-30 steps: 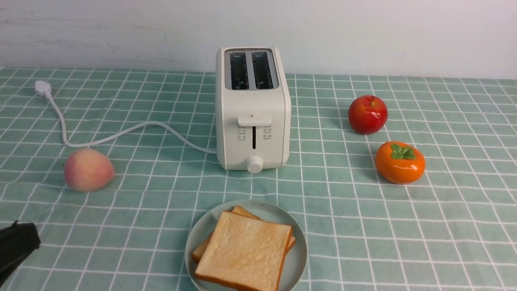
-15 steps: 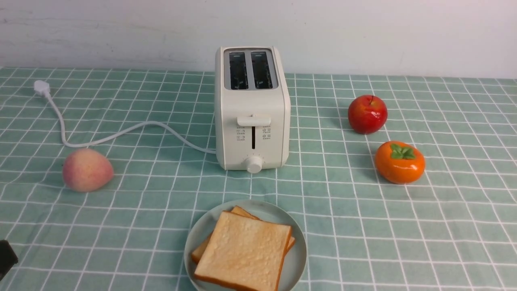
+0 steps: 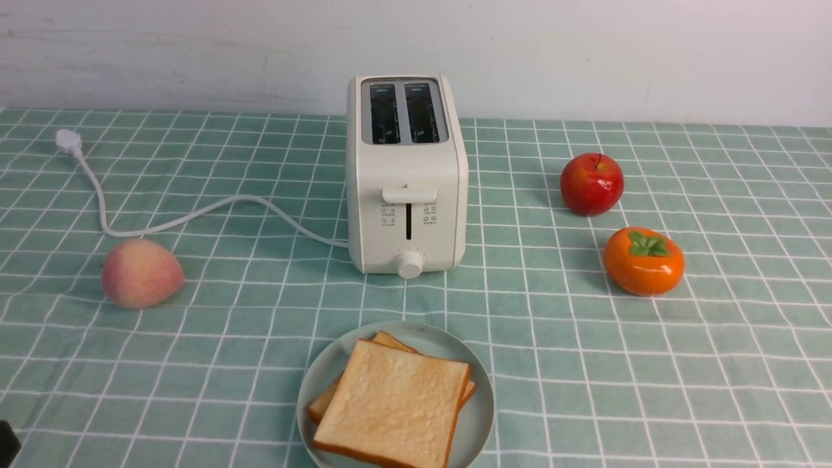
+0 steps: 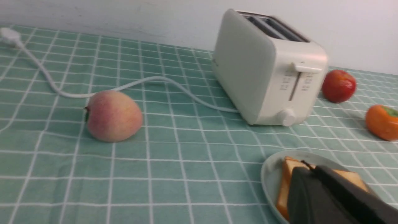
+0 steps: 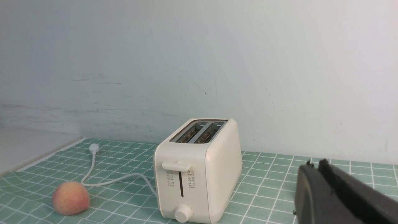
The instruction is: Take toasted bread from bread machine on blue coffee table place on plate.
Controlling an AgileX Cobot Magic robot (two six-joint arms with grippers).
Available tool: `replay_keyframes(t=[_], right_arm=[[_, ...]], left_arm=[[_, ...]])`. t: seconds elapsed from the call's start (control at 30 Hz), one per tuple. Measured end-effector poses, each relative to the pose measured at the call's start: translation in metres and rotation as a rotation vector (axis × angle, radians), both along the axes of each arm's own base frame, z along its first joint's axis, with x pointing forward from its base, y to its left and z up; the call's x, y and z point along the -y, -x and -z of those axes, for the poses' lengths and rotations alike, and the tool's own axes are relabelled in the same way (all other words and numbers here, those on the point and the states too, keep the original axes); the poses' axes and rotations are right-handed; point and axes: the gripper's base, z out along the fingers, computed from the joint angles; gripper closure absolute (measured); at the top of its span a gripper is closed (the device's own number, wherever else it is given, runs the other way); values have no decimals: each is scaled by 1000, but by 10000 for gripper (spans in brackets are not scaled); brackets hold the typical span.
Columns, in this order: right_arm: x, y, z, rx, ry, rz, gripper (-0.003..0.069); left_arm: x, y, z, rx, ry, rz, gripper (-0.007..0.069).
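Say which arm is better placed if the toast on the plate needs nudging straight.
Left, probably. The left gripper points at the plate and toasted bread in its wrist view; the right gripper faces the bread machine, with no plate in view.

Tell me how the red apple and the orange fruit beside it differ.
The red apple is tall-round; the orange fruit is squat. The apple shows a bare stem dimple; the orange fruit wears a green leafy cap. The apple sits farther back than the orange fruit. Both rest on the checked cloth, right of the toaster.
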Motion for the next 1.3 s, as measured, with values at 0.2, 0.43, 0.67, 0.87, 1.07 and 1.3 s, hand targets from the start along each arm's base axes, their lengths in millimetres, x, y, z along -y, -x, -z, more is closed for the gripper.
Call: replay_keyframes(t=[0.2,0.43,0.67,0.87,1.07,1.3], right_arm=[[0,0,0,0,0,0,632],[0,0,0,0,3,0,626],[0,0,0,0,1,0,626],[0,0,0,0,1,0,621],[0,0,0,0,1,0,615],[0,0,0,2,3,0,609]], left_arm=[[-5,-7,55,-95,-14,-116,638],[-5,-5,69,-188,-22,-117,637],[-5,-5,69,-189,-21,-117,633],[-5,-5,69,-189,-21,-117,627],[-5,-5,69,-189,-21,-117,624],[-5,-5,69,-189,-21,-117,623]])
